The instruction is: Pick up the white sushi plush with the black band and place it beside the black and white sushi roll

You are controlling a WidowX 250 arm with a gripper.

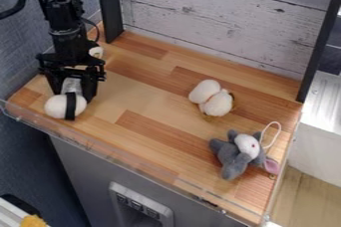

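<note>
At the left end of the wooden surface, the black gripper (73,90) hangs low over a plush toy (56,106) that is white and rounded, with a black band around it. A greyish part of this toy lies directly beneath the gripper, which partly hides it. Whether the toy is gripped, I cannot tell. Right of the middle lies a cream-white plush (216,104) with two rounded lobes and a brown edge. A grey plush animal (233,158) with a white face, pink ear and white loop lies near the right front corner.
Behind the gripper is a small whitish item (96,52), partly hidden by the arm. A clear low rim (100,147) runs along the front edge of the wooden surface (143,99). Dark posts and a white plank panel (220,17) stand at the back.
</note>
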